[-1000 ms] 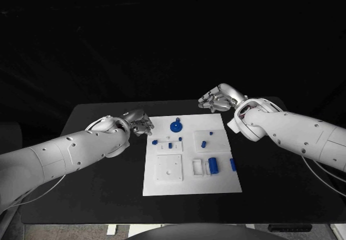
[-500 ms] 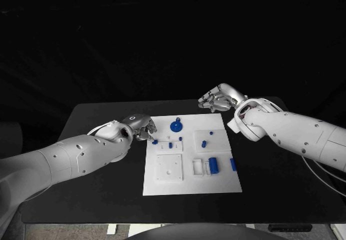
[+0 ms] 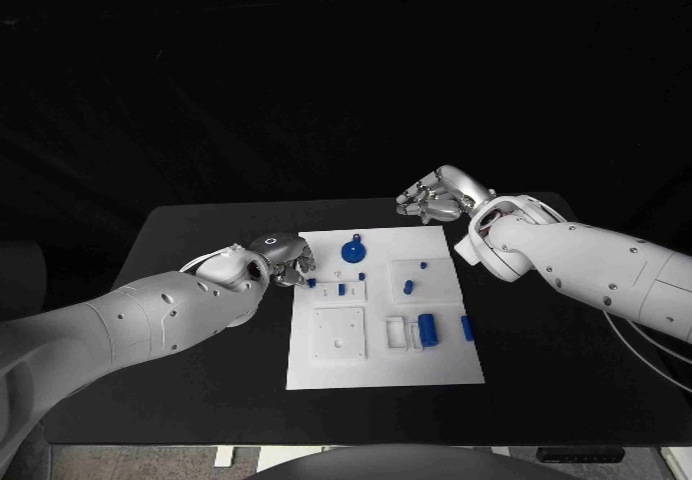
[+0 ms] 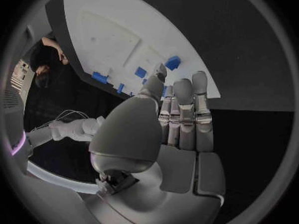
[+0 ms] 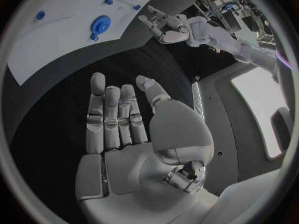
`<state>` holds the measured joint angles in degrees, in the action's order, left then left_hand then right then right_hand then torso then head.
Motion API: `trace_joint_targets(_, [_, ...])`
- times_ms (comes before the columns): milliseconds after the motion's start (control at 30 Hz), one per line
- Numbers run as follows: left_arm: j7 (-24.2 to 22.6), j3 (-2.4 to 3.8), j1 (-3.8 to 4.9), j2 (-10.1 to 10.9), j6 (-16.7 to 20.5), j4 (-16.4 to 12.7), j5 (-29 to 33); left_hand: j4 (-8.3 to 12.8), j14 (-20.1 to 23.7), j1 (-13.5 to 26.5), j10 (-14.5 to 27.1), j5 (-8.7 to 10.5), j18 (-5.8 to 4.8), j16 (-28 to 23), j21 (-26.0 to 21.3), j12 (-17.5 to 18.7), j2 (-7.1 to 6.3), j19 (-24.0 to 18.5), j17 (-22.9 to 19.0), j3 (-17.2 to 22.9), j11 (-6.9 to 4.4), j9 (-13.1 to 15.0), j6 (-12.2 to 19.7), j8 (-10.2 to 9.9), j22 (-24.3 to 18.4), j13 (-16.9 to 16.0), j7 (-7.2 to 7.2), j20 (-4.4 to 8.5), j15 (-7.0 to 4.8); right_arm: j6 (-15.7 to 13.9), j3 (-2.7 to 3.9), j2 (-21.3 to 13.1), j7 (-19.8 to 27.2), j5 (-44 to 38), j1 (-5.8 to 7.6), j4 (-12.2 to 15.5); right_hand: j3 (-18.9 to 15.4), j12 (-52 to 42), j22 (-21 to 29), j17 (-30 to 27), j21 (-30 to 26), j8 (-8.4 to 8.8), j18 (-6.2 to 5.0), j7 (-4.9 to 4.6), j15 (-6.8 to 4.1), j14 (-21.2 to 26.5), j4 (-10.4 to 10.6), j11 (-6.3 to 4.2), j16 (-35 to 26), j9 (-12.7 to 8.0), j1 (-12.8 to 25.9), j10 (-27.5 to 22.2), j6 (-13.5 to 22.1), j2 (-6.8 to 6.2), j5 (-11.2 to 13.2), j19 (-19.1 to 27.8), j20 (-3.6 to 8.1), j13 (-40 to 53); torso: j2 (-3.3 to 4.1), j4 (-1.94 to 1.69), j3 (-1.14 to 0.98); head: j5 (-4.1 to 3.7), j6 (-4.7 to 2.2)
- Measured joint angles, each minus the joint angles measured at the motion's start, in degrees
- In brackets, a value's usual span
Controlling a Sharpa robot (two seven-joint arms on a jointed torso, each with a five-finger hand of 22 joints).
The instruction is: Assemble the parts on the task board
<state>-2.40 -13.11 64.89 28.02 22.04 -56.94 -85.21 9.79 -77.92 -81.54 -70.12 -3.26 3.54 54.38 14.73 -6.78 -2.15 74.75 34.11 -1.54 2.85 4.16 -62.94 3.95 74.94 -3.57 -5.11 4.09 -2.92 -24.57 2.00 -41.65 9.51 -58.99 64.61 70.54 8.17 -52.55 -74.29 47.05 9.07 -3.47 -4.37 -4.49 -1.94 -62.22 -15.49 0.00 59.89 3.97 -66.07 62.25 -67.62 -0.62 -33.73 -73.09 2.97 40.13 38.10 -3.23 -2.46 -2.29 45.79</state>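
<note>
The white task board (image 3: 384, 368) lies mid-table. On it lie a round blue disc (image 3: 353, 252), small blue pegs (image 3: 340, 290) and a blue cylinder (image 3: 427, 328). My left hand (image 3: 274, 258) hovers at the board's far left edge, beside one small blue peg (image 3: 310, 283). In the left wrist view its fingers (image 4: 184, 117) are bent and hold nothing, with the board (image 4: 177, 35) and blue parts (image 4: 172, 62) beyond them. My right hand (image 3: 437, 195) hangs past the board's far right corner. The right wrist view shows it (image 5: 121, 124) flat and empty, away from the disc (image 5: 100, 23).
White raised blocks (image 3: 340, 335) sit on the board between the blue parts. Bare black table (image 3: 188, 400) runs along both sides of the board and in front of it. My left hand (image 5: 165, 27) also appears in the right wrist view.
My left hand has sunk a little toward the board's left edge while its forearm has swung inward and rolled. The right arm and the parts have stayed put.
</note>
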Motion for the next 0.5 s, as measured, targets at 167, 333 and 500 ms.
trace_joint_targets(167, [0.0, -0.02, -0.22, -0.5, -0.3, 1.1, -0.4, 0.0, 0.0, -0.3, 0.0, 0.00, 0.00, 0.2, 0.0, 0.0, 0.26, 0.0, 0.1, 0.0, 0.00, 0.0, -0.5, 0.0, 0.0, 0.0, 0.12, 0.00, 0.00, 0.0, 0.00, 0.0, 0.0, 0.0, 0.00, 0.0, 0.0, 0.0, -0.2, 0.0, 0.0, 0.00, 0.00, 0.00, 0.00, 0.0, 0.0, 0.00, 0.0, 0.0, 0.0, 0.0, 0.0, 0.00, 0.0, 0.0, 0.00, 0.0, 0.01, 0.03, -0.01, 0.04, 0.04])
trace_joint_targets(333, [0.0, -0.02, -0.47, -1.1, -0.4, 2.2, -0.6, 0.0, 0.0, -0.2, -0.2, 0.00, 0.00, 0.4, 0.0, 0.0, 0.74, 0.2, 0.2, 0.0, -0.20, 0.0, -0.5, 0.0, 0.0, 0.0, 0.12, 0.21, 0.00, 0.0, 0.00, 0.1, 0.0, 0.0, 0.00, 0.1, 0.0, 0.0, -0.2, 0.0, 0.0, 0.00, 0.01, 0.00, 0.00, 0.0, 0.0, 0.00, 0.0, 0.0, 0.0, 0.0, 0.0, 0.00, 0.0, 0.0, 0.00, 0.0, 0.01, 0.03, -0.03, 0.01, 0.14])
trace_joint_targets(500, [0.0, -0.03, -0.87, -2.0, -0.6, 3.2, -0.7, 0.0, -0.2, -0.3, -0.4, 0.00, 0.00, 0.7, 0.0, 0.0, 1.40, 0.2, 0.3, 0.0, -0.41, 0.0, -0.9, 0.0, 0.0, 0.0, 0.51, 0.21, -0.23, 0.0, 0.00, 0.1, 0.0, 0.0, 0.00, 0.1, 0.0, 0.0, -0.2, 0.0, 0.0, 0.00, 0.00, 0.00, 0.00, 0.0, 0.0, 0.00, 0.0, 0.0, 0.0, 0.0, 0.0, 0.00, 0.0, 0.0, 0.00, 0.0, 0.00, 0.03, -0.04, -0.03, 0.21])
